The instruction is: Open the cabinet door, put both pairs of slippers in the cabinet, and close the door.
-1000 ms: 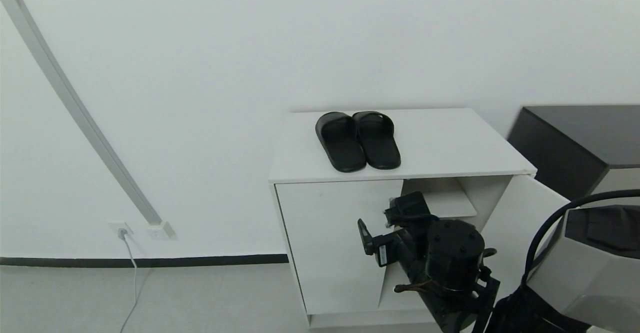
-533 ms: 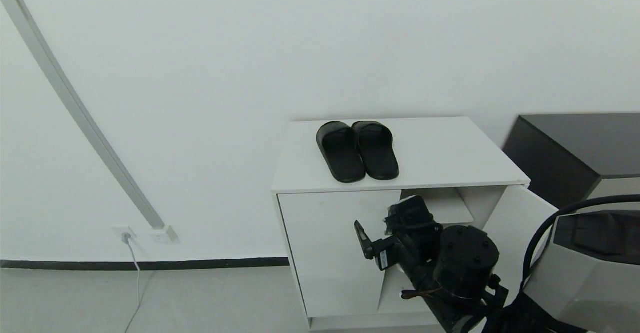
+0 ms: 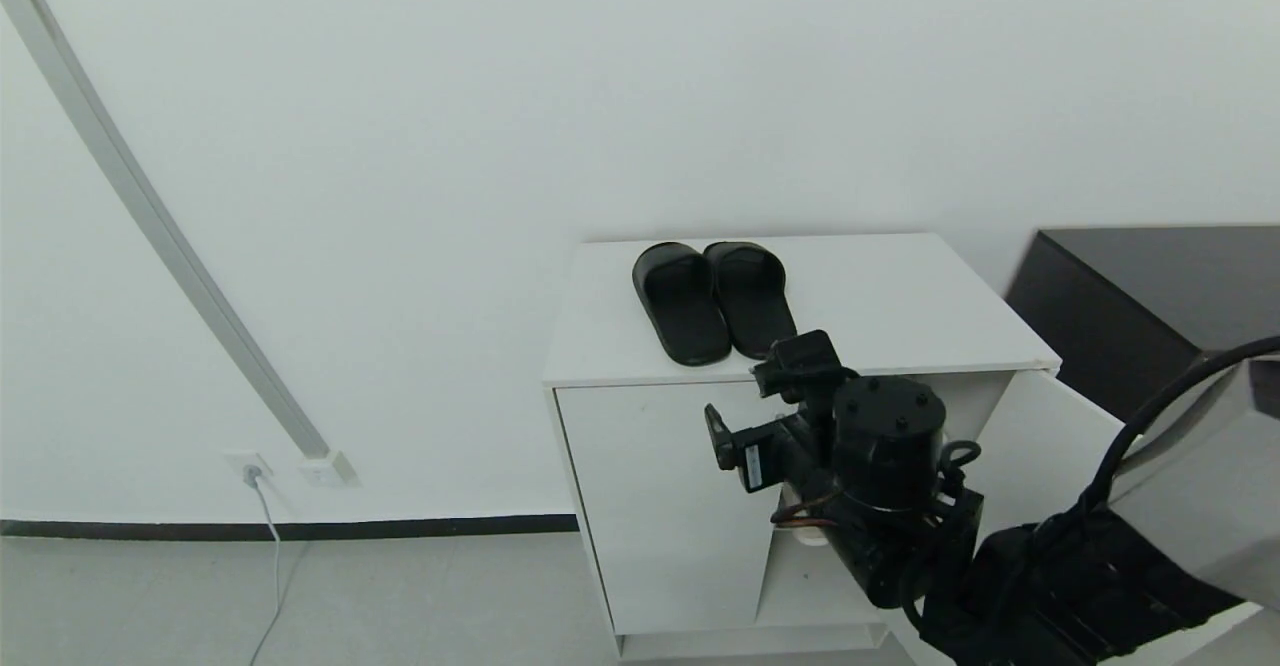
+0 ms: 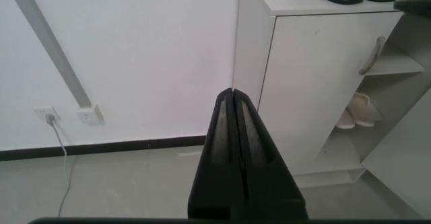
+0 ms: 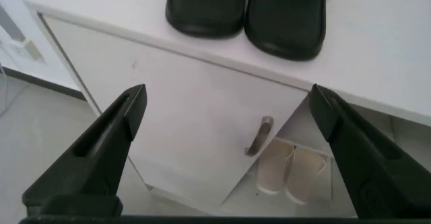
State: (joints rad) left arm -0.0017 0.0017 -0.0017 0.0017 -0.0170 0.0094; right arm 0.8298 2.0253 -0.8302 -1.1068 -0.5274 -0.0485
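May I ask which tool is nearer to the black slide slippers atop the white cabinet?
Right. The right tool hangs open just before the black slide slippers, at the front edge of the white cabinet; the left tool sits shut, lower and farther off.

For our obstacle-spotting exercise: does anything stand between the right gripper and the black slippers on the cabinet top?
Nothing visible does. The right gripper, fingers open, sits before the front edge of the cabinet top; the black slippers lie just behind that edge, with open space between.
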